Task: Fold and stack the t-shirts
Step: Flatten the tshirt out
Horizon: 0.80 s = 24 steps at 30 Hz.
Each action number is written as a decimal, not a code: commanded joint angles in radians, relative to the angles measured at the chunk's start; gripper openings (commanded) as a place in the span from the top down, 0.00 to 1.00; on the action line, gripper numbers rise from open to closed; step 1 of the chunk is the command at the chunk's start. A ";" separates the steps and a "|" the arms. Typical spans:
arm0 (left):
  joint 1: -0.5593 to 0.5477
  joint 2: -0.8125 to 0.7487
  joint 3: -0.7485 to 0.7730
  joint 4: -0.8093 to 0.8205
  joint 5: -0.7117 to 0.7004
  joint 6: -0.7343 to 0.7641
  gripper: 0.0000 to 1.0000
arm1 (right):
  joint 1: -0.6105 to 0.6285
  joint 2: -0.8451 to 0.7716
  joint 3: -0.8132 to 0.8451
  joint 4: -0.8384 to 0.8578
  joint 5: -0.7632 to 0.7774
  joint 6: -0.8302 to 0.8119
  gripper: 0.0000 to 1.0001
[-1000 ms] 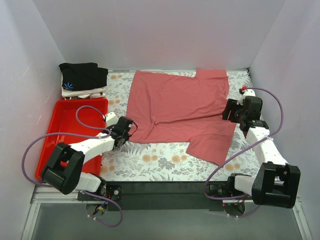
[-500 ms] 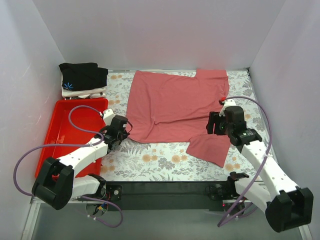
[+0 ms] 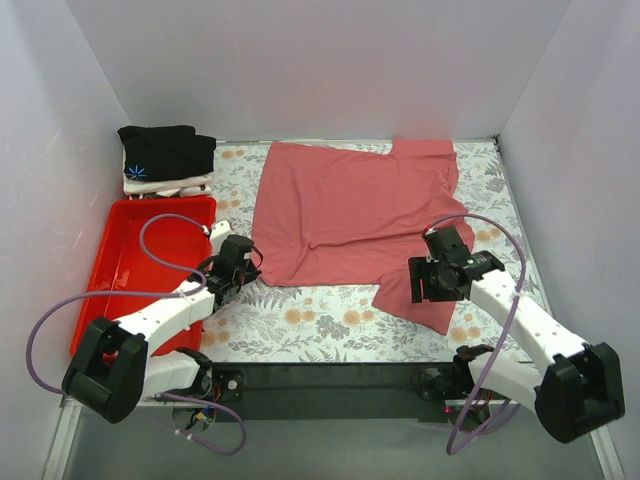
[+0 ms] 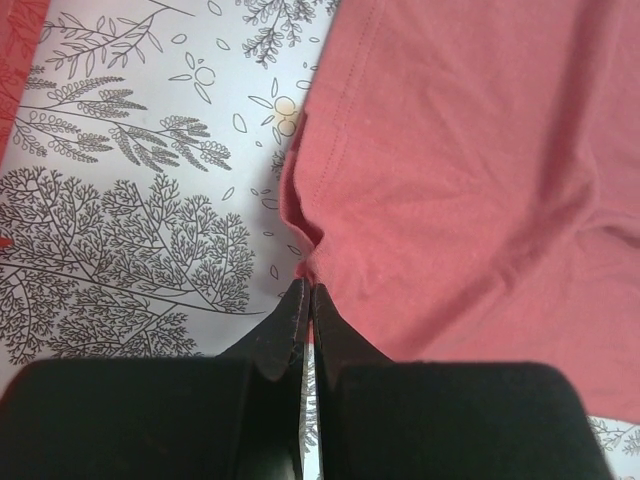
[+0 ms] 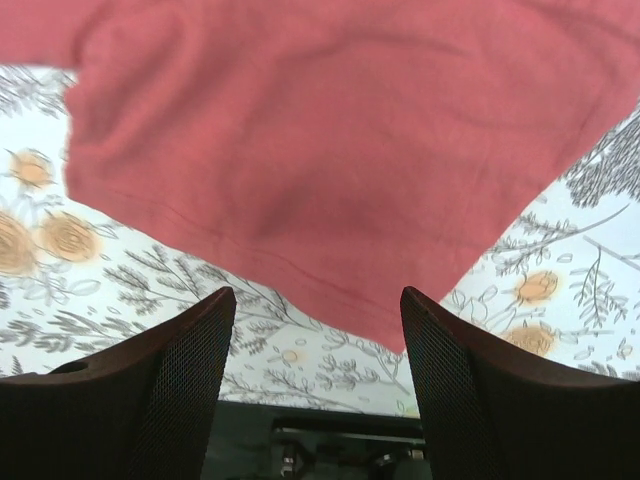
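soft, lightly wrinkled salmon-red t-shirt (image 3: 350, 210) spread flat on the floral-print tablecloth (image 3: 320, 320) from centre toward 12 o'clock, its puckered 8 o'clock hem corner pinched between the closed black fingers of the low-stretched left gripper (image 4: 305, 290), with the right gripper (image 5: 317, 297) spread wide, empty, over the pointed 4 o'clock sleeve.
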 commanded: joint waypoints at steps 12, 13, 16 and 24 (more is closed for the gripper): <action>-0.010 -0.033 -0.015 0.043 0.046 0.021 1.00 | 0.013 0.072 -0.044 -0.083 -0.084 0.164 0.39; -0.009 -0.033 -0.016 0.043 0.046 0.021 1.00 | 0.014 0.072 -0.050 -0.077 -0.081 0.167 0.40; -0.009 -0.036 -0.019 0.040 0.046 0.019 1.00 | 0.016 0.086 -0.071 -0.075 -0.062 0.166 0.40; -0.009 -0.035 -0.020 0.040 0.043 0.019 1.00 | 0.019 0.056 -0.128 -0.017 -0.035 0.233 0.40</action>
